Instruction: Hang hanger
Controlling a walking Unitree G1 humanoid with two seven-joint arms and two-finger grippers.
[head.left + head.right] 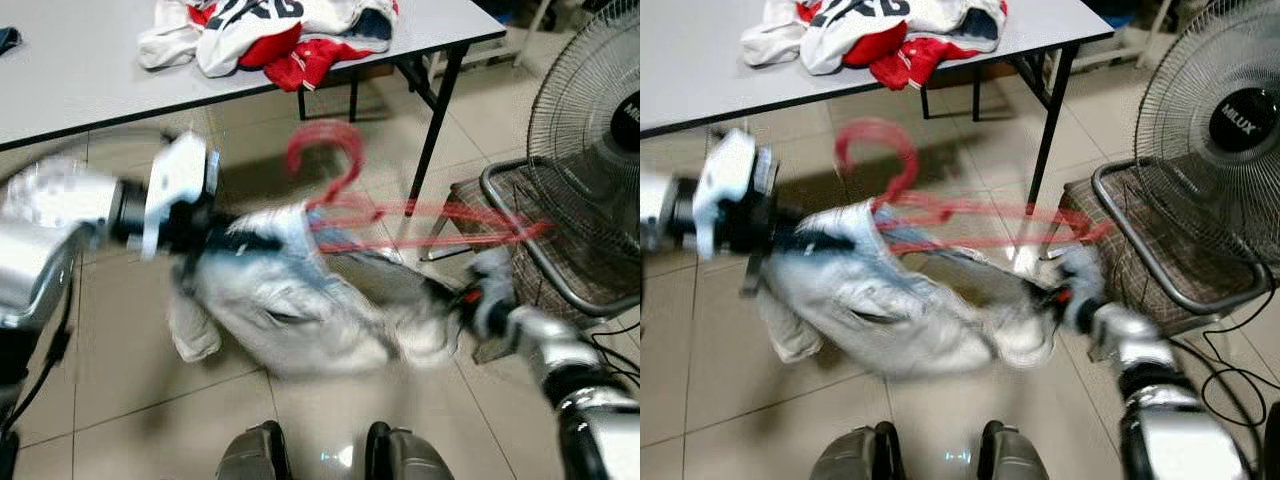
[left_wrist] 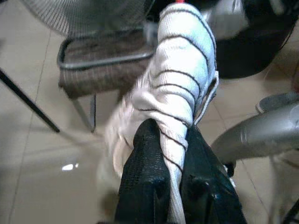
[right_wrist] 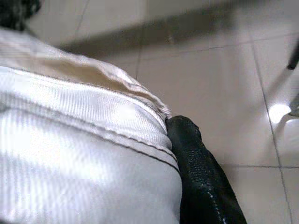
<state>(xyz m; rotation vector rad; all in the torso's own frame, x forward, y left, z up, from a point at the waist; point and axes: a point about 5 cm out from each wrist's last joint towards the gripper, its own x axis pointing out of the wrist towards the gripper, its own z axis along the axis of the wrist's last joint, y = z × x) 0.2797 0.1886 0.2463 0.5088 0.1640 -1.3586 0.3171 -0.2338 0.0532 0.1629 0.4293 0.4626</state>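
Hanger (image 1: 345,190), red plastic with a big round hook, sits in mid-air between the two arms, its hook up and its bar reaching toward the pedestal fan (image 1: 590,140). A white garment (image 1: 300,300) with dark stripes droops from it, high above the tiled floor (image 1: 130,400).

The left gripper (image 2: 170,163) is clamped on a twisted roll of that fabric, the cloth squeezed between both black fingers. The right gripper (image 3: 196,172) presses against the other end of the cloth; one finger shows beside a seam, and I would say it is holding, though its second finger is covered.

To do this step well, I think the arms should keep the cloth taut and level so the hanger cannot slide out, lift the hook clear of the fan's grille and the small stool (image 1: 520,230), and bring it over a rail before letting the hook drop on.

Much is hard to read. The head views are smeared, so the hanger's far shoulder is a red streak and I cannot tell whether the garment is properly seated on it. No rail or rod is in sight. The grey table (image 1: 90,70) with its heap of red and white clothes (image 1: 270,35) is cut off at the top.
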